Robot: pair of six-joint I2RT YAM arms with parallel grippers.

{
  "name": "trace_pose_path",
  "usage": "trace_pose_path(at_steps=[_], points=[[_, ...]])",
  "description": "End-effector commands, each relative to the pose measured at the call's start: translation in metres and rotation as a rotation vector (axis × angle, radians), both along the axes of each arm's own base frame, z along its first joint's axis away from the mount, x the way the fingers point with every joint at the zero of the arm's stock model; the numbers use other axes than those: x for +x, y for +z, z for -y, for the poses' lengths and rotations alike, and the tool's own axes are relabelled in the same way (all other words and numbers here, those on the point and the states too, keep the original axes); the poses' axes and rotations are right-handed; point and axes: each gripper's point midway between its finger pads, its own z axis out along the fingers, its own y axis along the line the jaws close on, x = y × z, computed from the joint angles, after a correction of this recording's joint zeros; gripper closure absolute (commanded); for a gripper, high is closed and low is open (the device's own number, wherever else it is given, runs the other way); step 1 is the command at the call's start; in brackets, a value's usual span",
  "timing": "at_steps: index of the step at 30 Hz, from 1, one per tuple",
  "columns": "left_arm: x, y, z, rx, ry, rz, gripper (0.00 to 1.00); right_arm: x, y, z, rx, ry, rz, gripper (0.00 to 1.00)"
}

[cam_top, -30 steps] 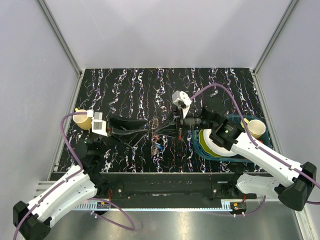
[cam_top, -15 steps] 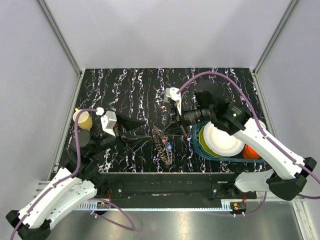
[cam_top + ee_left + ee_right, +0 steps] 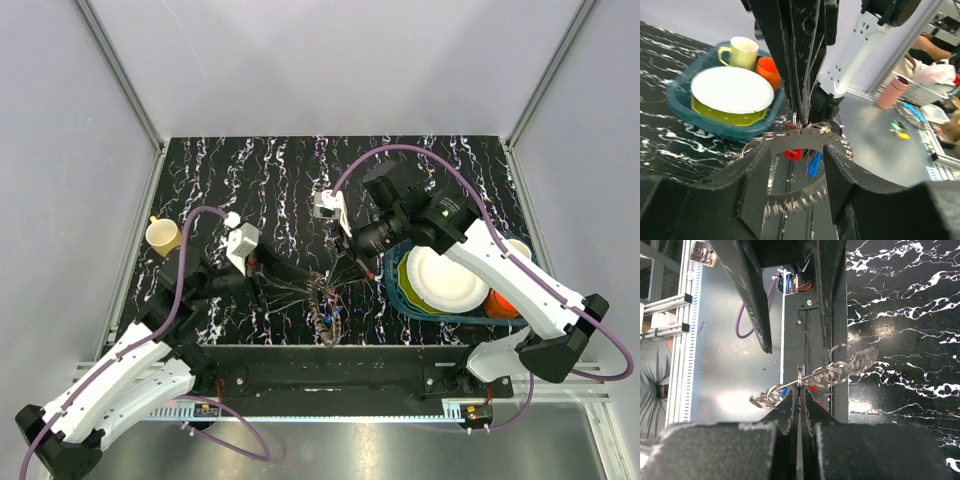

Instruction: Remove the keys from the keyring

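Top view: keyring [image 3: 322, 296] sits above the table [image 3: 250, 170], just left of the teal basin [image 3: 396, 291], near the table's front edge. Right claw [image 3: 338, 272] comes down on it from the basin side. Left claw [image 3: 305, 285] reaches in from the side away from the basin. Can't tell either claw's state from up here. White plate [image 3: 445, 280] and orange cup [image 3: 500, 303] are in the basin. Yellow mug [image 3: 163, 235] is well apart, far side of the keyring from the basin.

Left wrist view: left claw [image 3: 798, 167] has its fingers [image 3: 756, 190] spread apart w/ the keyring [image 3: 796, 201] hanging between them. Can't tell if they touch it. Red key [image 3: 794, 154] and blue key [image 3: 814, 164] dangle inside the ring, both on it. Right claw [image 3: 797, 114] hangs above, fingers together, pinching the ring's top. Basin [image 3: 677, 95] is behind, to the left.

Right wrist view: right claw [image 3: 799, 396] fingers are pressed together, clamped on a loop of the keyring [image 3: 837, 371]. Blue key [image 3: 784, 389] and red key [image 3: 812, 388] sit either side of the pinch. Left claw [image 3: 797, 345] fingers are wide apart beyond. Basin is out of shot.
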Motion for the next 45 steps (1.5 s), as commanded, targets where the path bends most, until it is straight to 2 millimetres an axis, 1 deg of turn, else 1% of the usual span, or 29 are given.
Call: trace_pose_path(at_steps=[1, 5, 7, 9, 16, 20, 24, 32, 34, 40, 43, 44, 45], points=[[-0.013, 0.008, 0.008, -0.049, -0.124, -0.042, 0.52, -0.009, 0.025, -0.001, 0.082, 0.068, 0.031, 1.00], [-0.015, 0.009, 0.012, -0.045, -0.167, -0.064, 0.52, -0.008, 0.022, -0.002, 0.079, 0.078, 0.038, 1.00], [-0.016, 0.012, 0.013, -0.053, -0.180, -0.054, 0.55, -0.008, 0.019, -0.001, 0.066, 0.086, 0.031, 1.00], [-0.016, 0.014, 0.015, -0.068, -0.190, -0.054, 0.58, -0.007, 0.021, -0.001, 0.066, 0.088, 0.038, 1.00], [-0.008, 0.008, 0.022, -0.048, -0.197, -0.119, 0.62, -0.008, 0.015, -0.001, 0.056, 0.104, 0.029, 1.00], [-0.004, 0.000, 0.025, -0.006, -0.203, -0.144, 0.69, -0.008, 0.015, -0.003, 0.059, 0.108, 0.023, 1.00], [-0.003, 0.003, 0.026, -0.003, -0.206, -0.129, 0.76, -0.007, 0.010, -0.004, 0.048, 0.111, 0.010, 1.00], [0.002, -0.002, 0.028, 0.026, -0.193, -0.125, 0.76, -0.009, 0.008, -0.004, 0.049, 0.127, 0.001, 1.00], [0.002, 0.000, 0.028, 0.028, -0.196, -0.120, 0.74, -0.011, 0.007, -0.004, 0.049, 0.136, -0.010, 1.00], [0.003, 0.003, 0.028, 0.034, -0.194, -0.096, 0.74, -0.009, 0.005, -0.005, 0.039, 0.134, -0.016, 1.00], [0.002, 0.000, 0.028, 0.047, -0.207, -0.096, 0.86, -0.009, 0.006, -0.005, 0.036, 0.131, -0.015, 1.00], [0.002, -0.003, 0.028, 0.057, -0.207, -0.103, 1.00, -0.009, 0.006, -0.004, 0.034, 0.128, -0.015, 1.00], [0.003, -0.002, 0.028, 0.059, -0.206, -0.102, 1.00, -0.009, 0.006, -0.005, 0.033, 0.126, -0.015, 1.00]])
